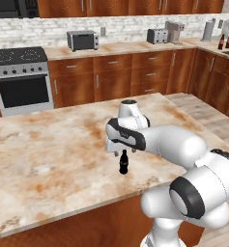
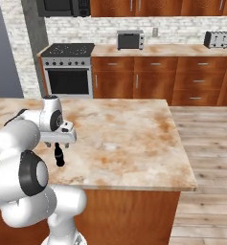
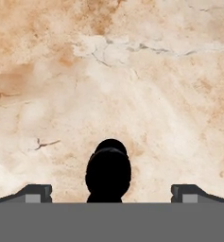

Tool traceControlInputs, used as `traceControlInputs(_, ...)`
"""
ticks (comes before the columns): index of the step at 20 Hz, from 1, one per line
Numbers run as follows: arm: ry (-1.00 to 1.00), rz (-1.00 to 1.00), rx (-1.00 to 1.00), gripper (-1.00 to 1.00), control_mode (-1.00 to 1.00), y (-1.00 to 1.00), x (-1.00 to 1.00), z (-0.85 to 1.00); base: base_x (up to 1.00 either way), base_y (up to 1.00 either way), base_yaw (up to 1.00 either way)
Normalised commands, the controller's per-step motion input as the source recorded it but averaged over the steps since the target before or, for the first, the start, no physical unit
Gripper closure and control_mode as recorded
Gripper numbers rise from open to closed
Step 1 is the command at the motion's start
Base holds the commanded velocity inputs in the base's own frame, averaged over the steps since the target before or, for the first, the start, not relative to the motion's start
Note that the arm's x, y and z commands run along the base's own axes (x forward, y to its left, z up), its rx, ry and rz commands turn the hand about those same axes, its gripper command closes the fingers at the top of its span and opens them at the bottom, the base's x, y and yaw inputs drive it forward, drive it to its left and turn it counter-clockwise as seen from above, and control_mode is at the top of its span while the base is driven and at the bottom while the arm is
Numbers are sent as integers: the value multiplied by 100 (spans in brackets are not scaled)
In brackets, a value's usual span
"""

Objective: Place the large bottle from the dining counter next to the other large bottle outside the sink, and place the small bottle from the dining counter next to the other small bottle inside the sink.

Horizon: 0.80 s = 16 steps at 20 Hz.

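My gripper (image 3: 111, 193) hangs spread wide, pointing down right over the small black bottle (image 1: 123, 162), its fingertips (image 3: 35, 193) well apart on either side. The bottle stands upright on the marble dining counter (image 1: 48, 154), near its front edge. Two brown bottles (image 1: 225, 41) stand far off on the back counter.

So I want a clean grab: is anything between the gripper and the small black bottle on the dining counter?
Nothing visible. The gripper hangs open right above the small black bottle, with bare dining counter around it.
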Motion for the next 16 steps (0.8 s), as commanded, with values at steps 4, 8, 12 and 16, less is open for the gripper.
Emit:
traceControlInputs(4,0,0,0,-100,-100,3,0,-14,0,0,0)
traceControlInputs(8,0,0,0,-100,-100,1,0,-13,0,0,0)
traceControlInputs(12,0,0,0,-100,-100,0,0,-11,0,0,0)
traceControlInputs(16,0,0,0,-100,-100,0,0,-7,0,0,0)
